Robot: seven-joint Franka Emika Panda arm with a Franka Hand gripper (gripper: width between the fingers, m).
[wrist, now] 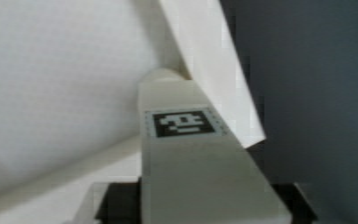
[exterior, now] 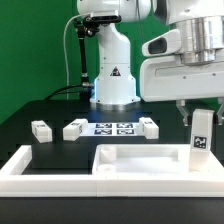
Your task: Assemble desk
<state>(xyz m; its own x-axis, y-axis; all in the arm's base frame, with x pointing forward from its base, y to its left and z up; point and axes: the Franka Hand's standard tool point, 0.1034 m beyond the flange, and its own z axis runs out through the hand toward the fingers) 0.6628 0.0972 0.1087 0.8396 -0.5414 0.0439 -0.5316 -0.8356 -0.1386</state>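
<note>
Leg (exterior: 200, 142) upright at the desk panel's (exterior: 140, 150) corner on the exterior view's right. Panel lies along the tabletop's (exterior: 20, 140) front edge. Tool (exterior: 200, 110) appears open around the leg's upper end, jaws clear on both sides.

Risks, judged:
- pressed off-centre, the leg could tilt or miss its seat
- a shallow hold could slip and drop it

Three spare legs (exterior: 75, 128) flank the marker board (exterior: 113, 128) mid-tabletop, well clear.
</note>
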